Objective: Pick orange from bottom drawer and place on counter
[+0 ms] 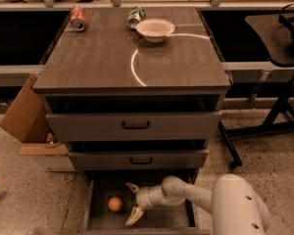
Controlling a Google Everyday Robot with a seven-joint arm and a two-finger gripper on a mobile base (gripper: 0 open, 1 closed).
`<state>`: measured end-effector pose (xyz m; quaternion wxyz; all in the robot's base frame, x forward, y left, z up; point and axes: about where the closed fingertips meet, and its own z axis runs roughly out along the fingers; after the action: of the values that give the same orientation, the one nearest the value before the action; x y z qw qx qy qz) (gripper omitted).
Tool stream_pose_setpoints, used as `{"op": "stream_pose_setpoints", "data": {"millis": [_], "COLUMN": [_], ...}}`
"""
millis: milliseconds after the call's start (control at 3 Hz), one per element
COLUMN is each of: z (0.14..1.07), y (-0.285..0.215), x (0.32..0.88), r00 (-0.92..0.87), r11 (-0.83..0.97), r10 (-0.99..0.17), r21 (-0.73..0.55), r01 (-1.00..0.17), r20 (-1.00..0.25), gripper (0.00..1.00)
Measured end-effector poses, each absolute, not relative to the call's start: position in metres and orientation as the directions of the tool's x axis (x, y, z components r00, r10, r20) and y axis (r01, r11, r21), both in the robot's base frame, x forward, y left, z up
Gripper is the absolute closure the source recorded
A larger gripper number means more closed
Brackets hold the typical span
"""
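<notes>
So we're at the reach-and-grab part of this one. The orange (115, 204) is sitting on the floor of the bottom drawer (164, 218), which is pulled out, and it's over toward the left side of it. The gripper (131, 204) is down inside that drawer with the white arm (196, 195) coming in from roughly 3 o'clock. Its two fingers are spread apart, one pointing up toward 11 and the other curling down toward 7, with nothing between them. The orange is at the gripper's 9 o'clock, just beside the fingertips, and I can't tell if anything is touching it; looks like a small gap to me. So nothing's been picked yet. My guess for the next move: slide a bit more toward 9 o'clock so the fruit ends up between the fingers, then close. It's round and smooth, so a nudge could roll it toward the left wall. After that it has to lift up and out past the two upper drawers (135, 125) to the counter (103, 62). There's a white bowl (156, 29) at the counter's 12 o'clock end, a red can (78, 18) at about 11 and a green can (135, 14) by the bowl.
</notes>
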<state>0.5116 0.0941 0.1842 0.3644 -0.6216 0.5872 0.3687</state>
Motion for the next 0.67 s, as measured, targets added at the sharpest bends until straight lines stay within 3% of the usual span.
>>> {"op": "stream_pose_setpoints", "data": {"millis": [667], "z": [0.174], "y": [0.127], "x": [0.517], "r00": [0.04], "r11": [0.012], "r10": [-0.469], "r21": [-0.052], "r01": [-0.999], "r20": [-0.882], "gripper": [0.0]}}
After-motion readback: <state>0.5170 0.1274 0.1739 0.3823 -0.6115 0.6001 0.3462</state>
